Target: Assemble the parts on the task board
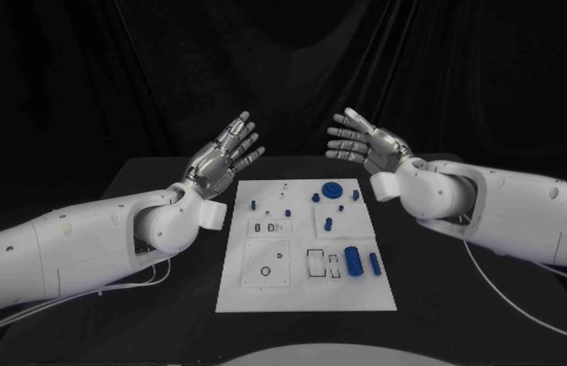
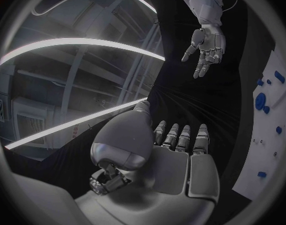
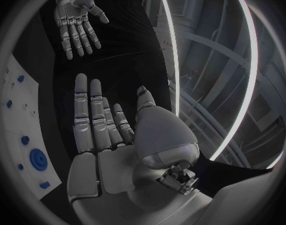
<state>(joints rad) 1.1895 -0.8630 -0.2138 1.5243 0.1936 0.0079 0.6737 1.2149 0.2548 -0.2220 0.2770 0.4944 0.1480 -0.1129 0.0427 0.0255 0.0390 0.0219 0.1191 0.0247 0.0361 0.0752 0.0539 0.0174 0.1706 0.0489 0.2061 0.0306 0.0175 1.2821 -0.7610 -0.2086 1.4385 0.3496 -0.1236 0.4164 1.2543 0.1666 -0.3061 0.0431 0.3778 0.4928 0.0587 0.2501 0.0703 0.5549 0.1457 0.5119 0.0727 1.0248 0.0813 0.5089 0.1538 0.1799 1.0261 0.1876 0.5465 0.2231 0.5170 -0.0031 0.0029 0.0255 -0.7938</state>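
Between the two raised arms, the white board (image 1: 305, 251) lies flat on the black table (image 1: 142, 178), blue parts (image 1: 353, 258) on its right half. Left hand (image 1: 222, 158) and right hand (image 1: 369, 145) hover beyond its far corners, fingers spread, holding nothing.

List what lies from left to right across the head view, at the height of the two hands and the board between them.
Left hand → task board with its blue parts, the round blue disc near its far edge → right hand. Both hands are raised above the table with fingers spread, holding nothing.
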